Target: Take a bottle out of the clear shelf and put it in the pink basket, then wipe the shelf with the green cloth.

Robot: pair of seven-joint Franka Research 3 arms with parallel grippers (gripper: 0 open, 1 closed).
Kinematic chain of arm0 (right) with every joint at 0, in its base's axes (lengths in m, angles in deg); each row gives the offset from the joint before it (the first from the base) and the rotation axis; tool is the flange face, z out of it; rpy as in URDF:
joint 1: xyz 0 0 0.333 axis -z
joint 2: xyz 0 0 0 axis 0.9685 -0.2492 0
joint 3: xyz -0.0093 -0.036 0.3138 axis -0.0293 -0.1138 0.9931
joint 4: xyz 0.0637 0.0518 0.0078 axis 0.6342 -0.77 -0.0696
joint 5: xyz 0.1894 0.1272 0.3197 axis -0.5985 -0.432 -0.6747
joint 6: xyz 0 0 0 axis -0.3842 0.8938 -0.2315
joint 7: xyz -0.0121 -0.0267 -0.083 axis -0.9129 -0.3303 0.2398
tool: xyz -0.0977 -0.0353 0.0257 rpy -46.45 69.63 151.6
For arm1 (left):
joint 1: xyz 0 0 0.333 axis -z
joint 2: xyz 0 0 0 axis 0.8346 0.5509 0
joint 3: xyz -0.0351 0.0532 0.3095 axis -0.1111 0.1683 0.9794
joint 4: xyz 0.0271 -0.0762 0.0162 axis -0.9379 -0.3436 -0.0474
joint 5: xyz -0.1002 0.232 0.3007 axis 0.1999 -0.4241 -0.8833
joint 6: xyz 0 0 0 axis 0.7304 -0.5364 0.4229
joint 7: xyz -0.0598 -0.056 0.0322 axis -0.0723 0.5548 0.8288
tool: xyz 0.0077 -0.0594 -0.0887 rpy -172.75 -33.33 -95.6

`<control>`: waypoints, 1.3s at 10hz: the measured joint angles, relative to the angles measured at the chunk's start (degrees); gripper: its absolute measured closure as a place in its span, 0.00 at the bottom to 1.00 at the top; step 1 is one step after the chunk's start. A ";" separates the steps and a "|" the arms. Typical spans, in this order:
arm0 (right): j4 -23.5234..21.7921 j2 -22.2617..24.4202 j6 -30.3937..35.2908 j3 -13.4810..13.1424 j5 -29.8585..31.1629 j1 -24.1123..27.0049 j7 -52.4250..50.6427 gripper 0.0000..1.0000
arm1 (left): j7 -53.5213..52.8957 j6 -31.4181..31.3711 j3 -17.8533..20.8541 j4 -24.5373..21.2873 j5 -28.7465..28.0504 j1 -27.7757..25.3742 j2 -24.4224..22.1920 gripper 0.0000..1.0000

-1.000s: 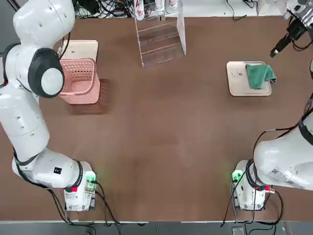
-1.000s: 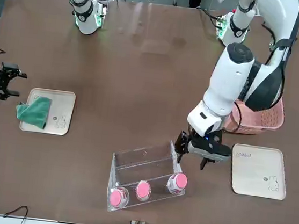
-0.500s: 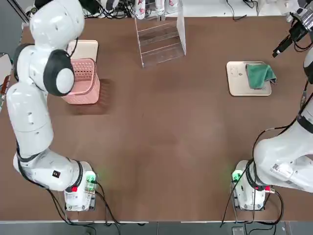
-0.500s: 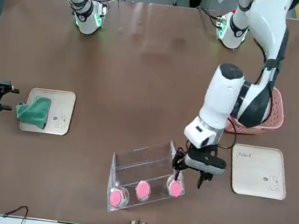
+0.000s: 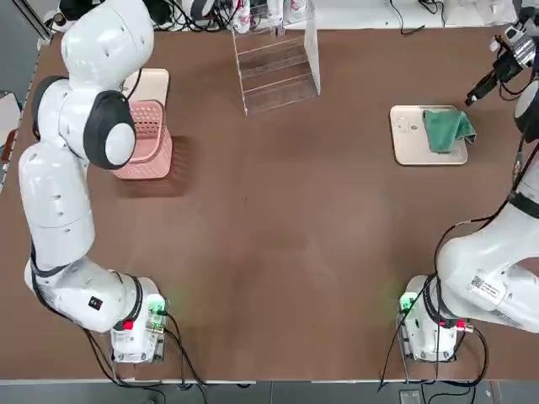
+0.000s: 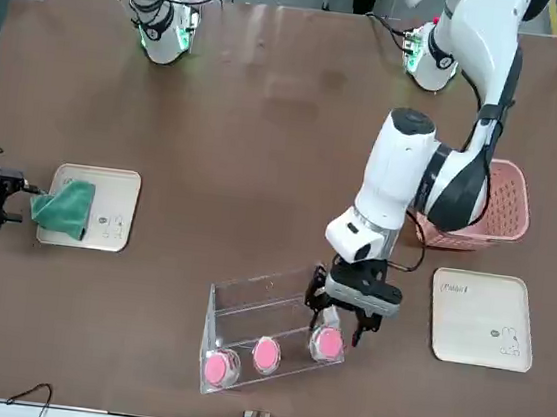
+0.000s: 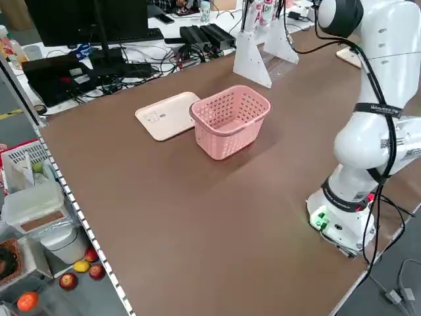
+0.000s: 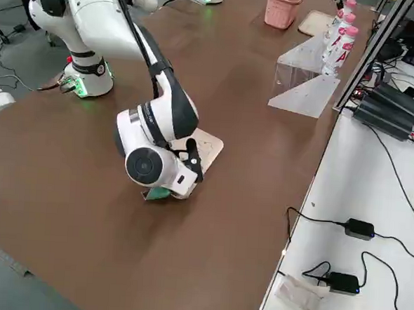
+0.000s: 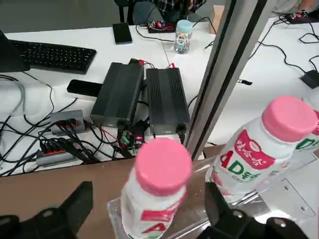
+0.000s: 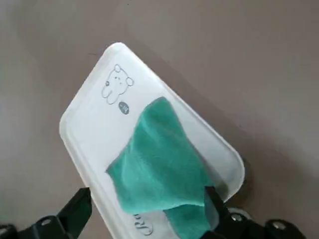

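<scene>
The clear shelf (image 6: 264,316) stands at the table's far edge with three pink-capped white bottles in a row. My left gripper (image 6: 337,322) is open over the bottle (image 6: 325,344) at the row's end. In the left wrist view that bottle (image 9: 156,185) stands between the spread fingers, with a gap on each side. The green cloth (image 5: 446,128) lies bunched on a cream tray (image 5: 410,139). My right gripper (image 6: 9,204) hovers open beside the cloth (image 6: 62,206), which shows under it in the right wrist view (image 10: 158,167). The pink basket (image 5: 145,145) sits on the left.
A second cream tray (image 6: 478,318) lies bare beside the basket (image 6: 498,205), partly under my left arm in the top view. Cables, power bricks and a metal post (image 9: 230,74) crowd the desk just behind the shelf. Brown tabletop (image 5: 286,236) stretches between the arms.
My left gripper has moved along the shelf and dropped over the end bottle. My right gripper has shifted closer to the cloth's tray. Both stay open.
</scene>
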 joint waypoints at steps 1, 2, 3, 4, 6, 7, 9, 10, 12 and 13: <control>0.68 -0.86 -0.93 0.07 -0.16 0.00 -0.84 0.00 | 0.00 0.00 0.07 0.00 0.00 -0.03 0.00 0.03; 1.58 -1.51 -1.66 0.09 -0.23 0.00 -1.93 0.00 | 0.01 -0.01 0.12 0.02 0.00 -0.08 0.00 0.04; 2.69 -2.02 -1.88 0.14 -0.29 0.00 -2.83 0.00 | 0.02 -0.03 0.13 0.04 0.00 -0.16 0.00 0.05; 3.98 -2.82 -1.88 0.32 -0.39 0.01 -3.32 0.00 | 0.04 -0.05 0.14 0.05 0.00 -0.21 0.00 0.07; 5.13 -4.84 -2.18 0.96 -0.70 0.00 -4.05 0.00 | 0.05 -0.27 0.14 0.08 0.00 -0.26 0.00 0.31; 5.22 -5.79 -1.93 1.10 -1.66 0.00 -4.13 0.00 | 0.06 -0.75 0.21 0.25 0.00 -0.30 0.00 0.37; 5.27 -6.77 -1.47 1.12 -2.79 0.06 -4.15 0.00 | 0.06 -0.85 0.80 1.08 0.00 -0.38 -0.01 0.45; 5.33 -7.17 -1.71 1.12 -2.85 0.28 -4.32 0.00 | 0.07 -0.87 1.12 1.29 0.00 -0.43 0.00 0.50; 5.37 -7.73 -2.18 1.12 -2.88 0.61 -5.37 0.00 | 0.35 -0.93 1.36 1.34 0.00 -0.50 0.00 0.55; 5.37 -7.81 -2.18 1.12 -2.88 0.69 -5.97 0.00 | 0.94 -0.93 1.41 1.35 0.00 -0.50 0.00 0.55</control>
